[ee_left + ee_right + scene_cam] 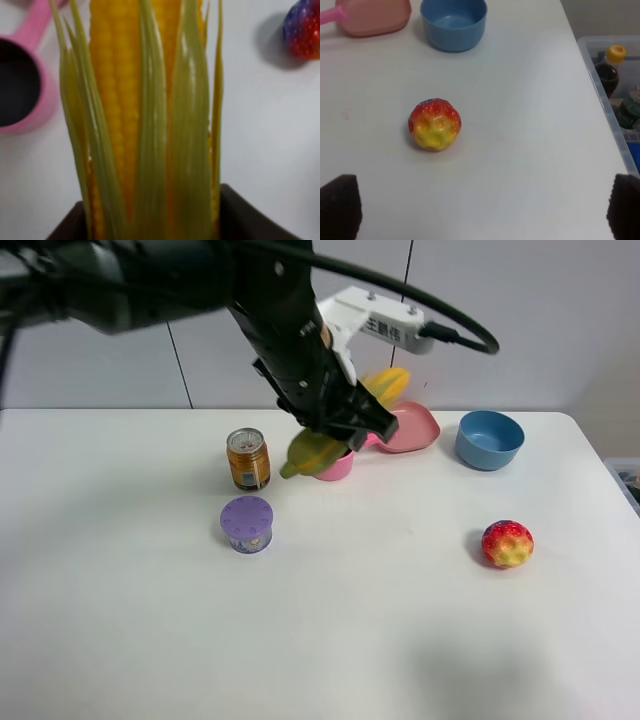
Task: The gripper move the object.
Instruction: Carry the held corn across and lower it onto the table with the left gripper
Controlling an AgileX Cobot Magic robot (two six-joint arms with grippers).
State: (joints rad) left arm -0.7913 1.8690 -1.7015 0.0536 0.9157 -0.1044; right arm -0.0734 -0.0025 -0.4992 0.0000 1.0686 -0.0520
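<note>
1. We found the left gripper [155, 225] pinched on the husk of the corn cob [150, 125], with one dark finger at each side. The right gripper [482, 210] had its fingers spread wide and held nothing.
2. The cob hung tilted in that pinch, apparently clear of the table [350, 640]. Its green end was low, over the pink cup [338, 467] and near the can [248, 458]. Its yellow end was raised toward the back.
3. We judged the cob light, stiff and smooth-skinned. Because it is long, it would swivel if pinched near one end, so a hold across the husk at mid-length suited it.
4. Count, front to back:
   - one purple cup [246, 523]
   - one bumpy ball [507, 543]
   - one can
   - one cob
   - one pink cup
   - one pink dish [412, 428]
   - one blue bowl [490, 438]
</note>
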